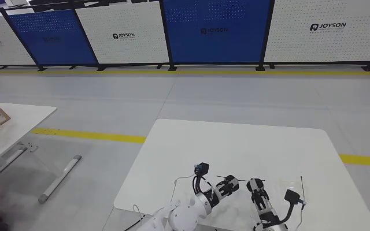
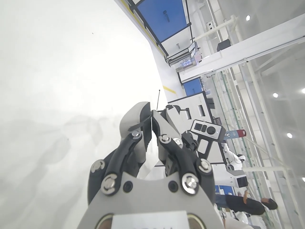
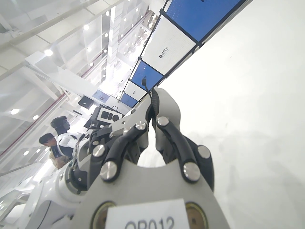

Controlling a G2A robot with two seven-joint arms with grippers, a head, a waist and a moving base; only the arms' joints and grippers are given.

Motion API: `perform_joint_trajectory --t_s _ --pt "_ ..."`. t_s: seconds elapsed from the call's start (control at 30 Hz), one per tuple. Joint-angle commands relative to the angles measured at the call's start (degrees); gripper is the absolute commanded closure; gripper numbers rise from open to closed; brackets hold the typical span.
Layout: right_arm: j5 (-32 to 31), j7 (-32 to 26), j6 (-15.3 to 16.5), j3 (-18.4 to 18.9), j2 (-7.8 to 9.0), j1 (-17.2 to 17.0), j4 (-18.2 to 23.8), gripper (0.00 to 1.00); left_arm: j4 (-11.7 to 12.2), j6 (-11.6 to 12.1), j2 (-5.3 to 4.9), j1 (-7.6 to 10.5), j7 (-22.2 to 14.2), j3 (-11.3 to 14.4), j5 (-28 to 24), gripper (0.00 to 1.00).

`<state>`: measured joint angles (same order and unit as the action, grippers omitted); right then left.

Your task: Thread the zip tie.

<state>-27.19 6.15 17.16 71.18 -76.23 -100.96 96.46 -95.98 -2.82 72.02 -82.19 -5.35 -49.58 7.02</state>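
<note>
Both grippers hang over the white tabletop (image 1: 243, 144) close to its near edge, the left gripper (image 2: 150, 110) and the right gripper (image 3: 152, 94) just beside each other, tips nearly facing. Each has its fingers pressed together on the thin black zip tie (image 2: 140, 124). In the left wrist view the strap crosses the pinch at a slant. In the right wrist view a short end (image 3: 144, 81), seemingly the blocky head, sticks out past the fingertips. Whether the two held parts already meet cannot be told, so threading looks not yet done. A thin black strip (image 1: 301, 183), perhaps a spare tie, lies toward the right edge of the tabletop, beside the right arm. The likely failure is the tail missing the slot, since both parts are tiny, the strap bends freely, and the fingers hide much of it from either wrist view. A slanted strap could also arrive twisted and jam at the mouth of the head. The hold on each part is short, so a push against the head may slide the tie out. With the fingers this close, they could knock together.
</note>
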Motion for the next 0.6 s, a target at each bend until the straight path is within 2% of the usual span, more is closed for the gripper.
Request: perform_joint_trajectory --t_s 0.0,0.13,0.33,0.57 --pt "0.0 0.0 0.1 0.0 0.01 0.0 0.0 1.00 0.0 0.0 0.02 -0.02 0.0 0.0 0.0 1.00" --pt "-0.1 0.1 0.3 0.0 0.04 0.0 -0.1 1.00 0.0 0.1 0.03 -0.06 0.0 0.0 0.1 1.00" --pt "0.6 0.1 0.5 0.3 0.09 -0.1 -0.1 1.00 -0.2 1.9 0.05 -0.03 -0.9 0.3 0.1 1.00" --pt "2.7 -1.2 1.5 0.8 0.22 -0.3 0.2 1.00 -0.7 2.6 0.02 -0.09 -1.2 0.4 0.7 1.00"
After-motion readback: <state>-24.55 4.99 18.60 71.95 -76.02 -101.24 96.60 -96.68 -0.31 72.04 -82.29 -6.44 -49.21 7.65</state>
